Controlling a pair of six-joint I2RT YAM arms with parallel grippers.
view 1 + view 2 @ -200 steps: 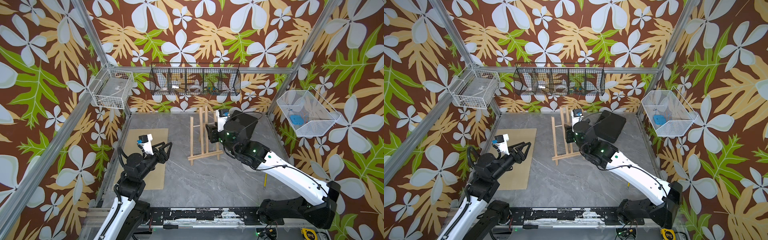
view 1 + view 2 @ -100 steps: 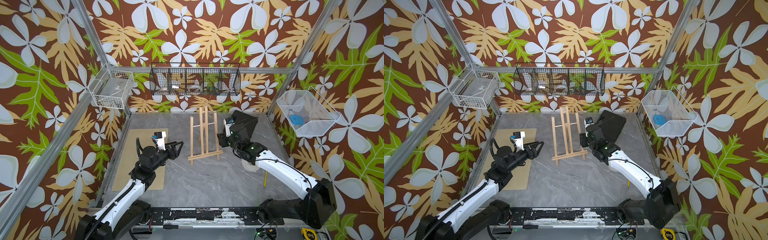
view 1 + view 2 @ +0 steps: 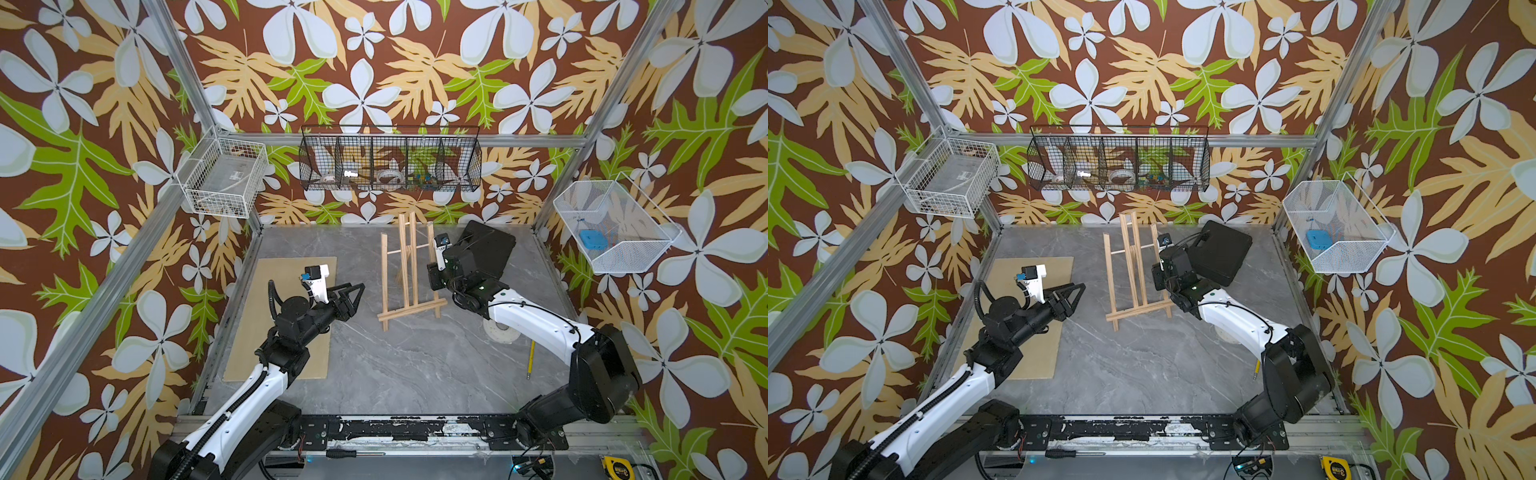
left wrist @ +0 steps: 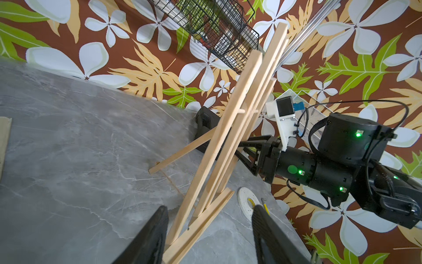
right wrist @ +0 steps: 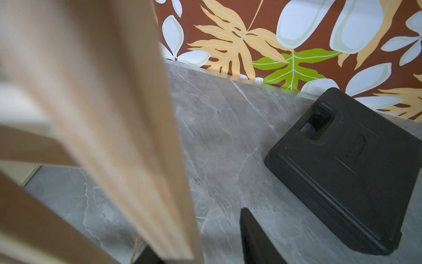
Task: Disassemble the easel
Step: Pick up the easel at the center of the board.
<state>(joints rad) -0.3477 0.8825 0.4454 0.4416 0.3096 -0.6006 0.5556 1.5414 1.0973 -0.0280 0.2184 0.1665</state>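
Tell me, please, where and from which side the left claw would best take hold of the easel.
Probably the outer leg nearest the left claw, above the ledge bar, coming in level from that arm's side: the slat is thin, stands nearly upright and has open space beside it, so open jaws can straddle it.

Bright even light, soft shadows; easel (image 5: 102, 114) blurred in right wrist view.

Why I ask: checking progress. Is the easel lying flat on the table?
No, the easel stands upright on its legs in the left wrist view.
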